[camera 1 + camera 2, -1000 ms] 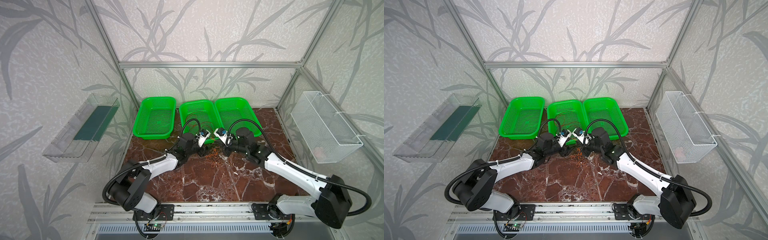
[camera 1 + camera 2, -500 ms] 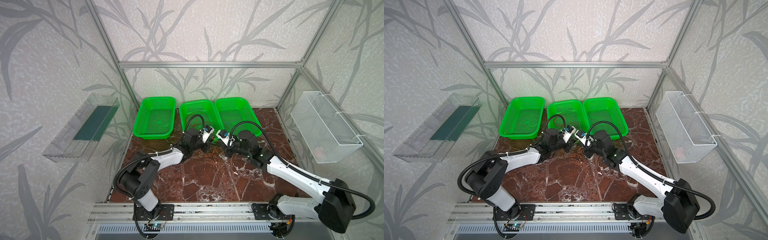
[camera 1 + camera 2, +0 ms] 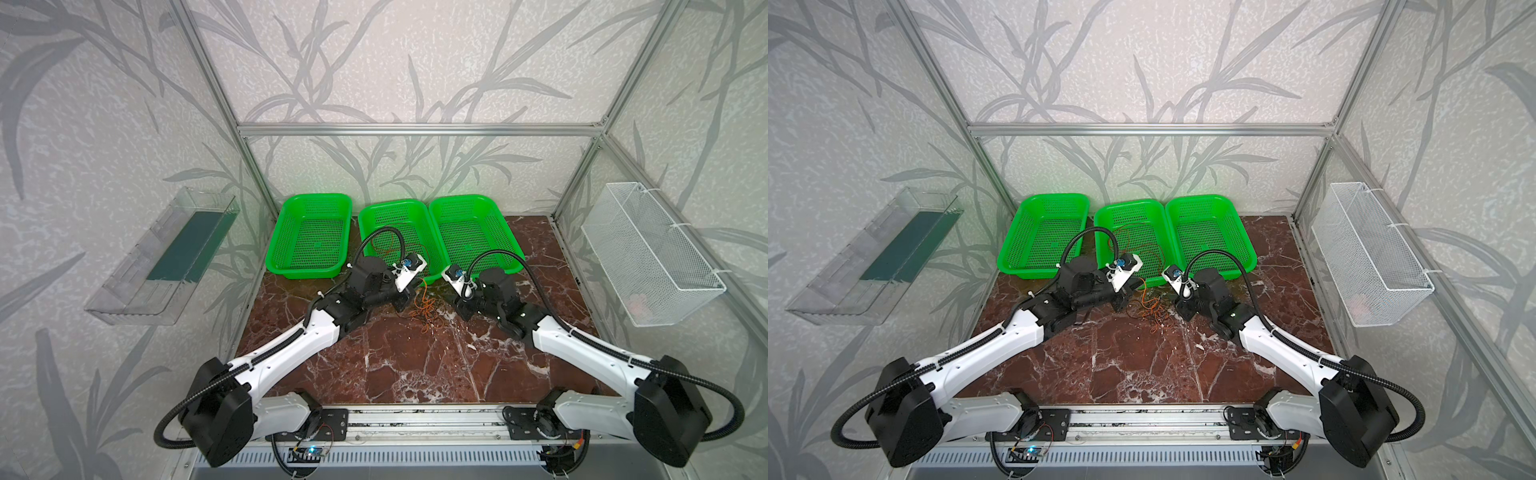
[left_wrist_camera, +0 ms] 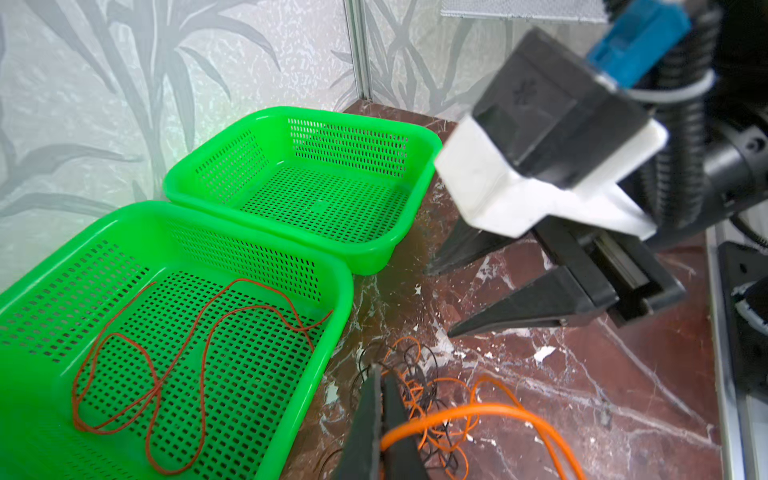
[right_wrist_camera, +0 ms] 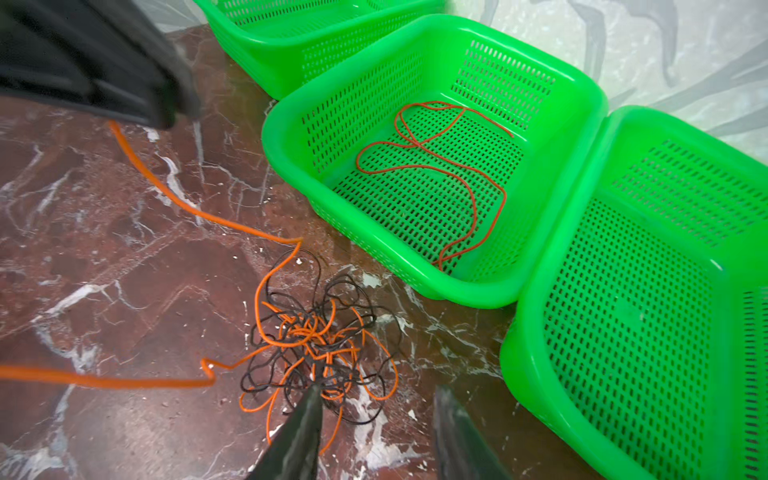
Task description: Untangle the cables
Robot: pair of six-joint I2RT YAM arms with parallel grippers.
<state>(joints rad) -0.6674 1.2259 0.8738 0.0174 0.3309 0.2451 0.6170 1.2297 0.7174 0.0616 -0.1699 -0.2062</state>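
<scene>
Table [image 3: 415, 365] is showing dark red marble, white veins. Baskets [image 3: 307, 272] are reading bright green, perforated grid. Cables [image 5: 316, 340] on the table are mixing orange and black; red cable [image 5: 504, 198] is lying in the middle basket [image 5: 457, 286]. Walls [image 3: 374, 62] are carrying grey leaf print.

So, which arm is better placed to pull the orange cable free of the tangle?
Left, probably. The left end effector is shut on the orange cable leading from the tangle; the right end effector is open by it, holding nothing.

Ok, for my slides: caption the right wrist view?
Right gripper open at tangled orange and black cables; red cable in middle basket.
</scene>
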